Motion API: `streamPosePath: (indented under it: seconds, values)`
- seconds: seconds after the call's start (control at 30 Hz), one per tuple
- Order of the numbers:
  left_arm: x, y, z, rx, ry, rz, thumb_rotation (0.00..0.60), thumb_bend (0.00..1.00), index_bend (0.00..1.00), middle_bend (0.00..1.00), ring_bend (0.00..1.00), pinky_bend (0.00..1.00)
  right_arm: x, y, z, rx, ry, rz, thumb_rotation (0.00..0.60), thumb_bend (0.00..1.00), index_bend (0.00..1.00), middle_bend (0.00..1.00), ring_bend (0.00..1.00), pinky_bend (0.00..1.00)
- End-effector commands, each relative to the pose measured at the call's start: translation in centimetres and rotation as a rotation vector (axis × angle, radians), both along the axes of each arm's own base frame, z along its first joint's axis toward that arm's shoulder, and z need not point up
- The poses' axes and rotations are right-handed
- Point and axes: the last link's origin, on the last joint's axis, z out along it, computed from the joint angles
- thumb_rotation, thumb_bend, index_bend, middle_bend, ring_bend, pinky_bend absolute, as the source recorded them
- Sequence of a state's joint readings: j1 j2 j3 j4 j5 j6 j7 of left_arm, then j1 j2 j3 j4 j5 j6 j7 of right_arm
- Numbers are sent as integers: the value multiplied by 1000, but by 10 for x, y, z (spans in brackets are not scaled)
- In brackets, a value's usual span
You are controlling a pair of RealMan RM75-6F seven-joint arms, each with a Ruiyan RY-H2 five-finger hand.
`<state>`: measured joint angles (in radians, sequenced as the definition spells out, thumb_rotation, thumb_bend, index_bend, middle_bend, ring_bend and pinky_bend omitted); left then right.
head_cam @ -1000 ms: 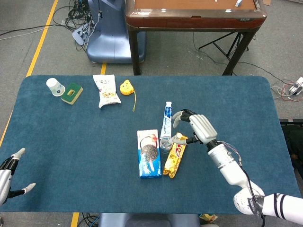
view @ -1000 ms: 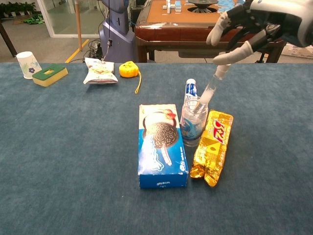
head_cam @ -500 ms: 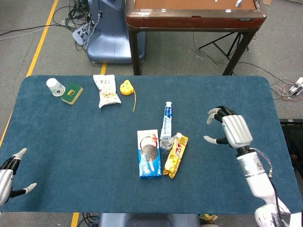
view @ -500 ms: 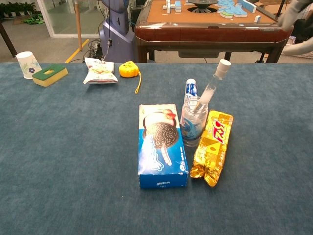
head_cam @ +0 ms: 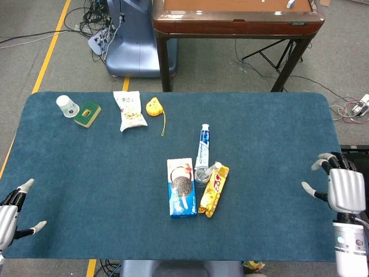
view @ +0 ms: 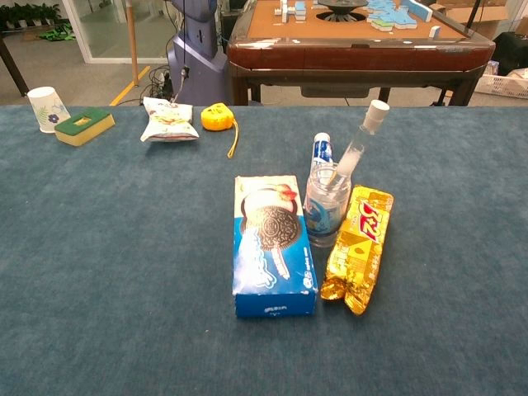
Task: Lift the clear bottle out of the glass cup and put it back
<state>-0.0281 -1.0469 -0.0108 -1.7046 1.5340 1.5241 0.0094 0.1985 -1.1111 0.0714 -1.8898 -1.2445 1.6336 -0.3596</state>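
Bottle work looked finished: the slim clear plastic bottle with its white cap (view: 360,144) leaned inside the short glass cup (view: 325,207) mid-desk. The right robot hand (head_cam: 344,190) hung well clear, fingers spread, holding nothing; likewise the left robot hand (head_cam: 10,210). Keeping both parked seemed wisest.

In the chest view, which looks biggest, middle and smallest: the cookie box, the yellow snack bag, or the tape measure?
1. Cookie box
2. Yellow snack bag
3. Tape measure, though it lies farther from the camera, which shrinks it.
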Motion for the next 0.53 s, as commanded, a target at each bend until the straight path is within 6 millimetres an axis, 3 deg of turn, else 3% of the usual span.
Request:
streamPosePath:
  seconds: [0.03,0.27,0.53]
  values:
    - [0,0,0,3,0,-1,600,92,0,155,188,436,-17,17,2,-24,3,-35,600,0,497,324,203,281]
    - [0,3,-2,6,-1,-10,600,93,0,155,187,437,-30,19,8,-30,-15,-50,600,0,497,324,203,281]
    - [0,4,-2,1,-20,-9,600,93,0,155,188,437,-36,15,-1,38,-42,-62,600,0,497,324,203,281]
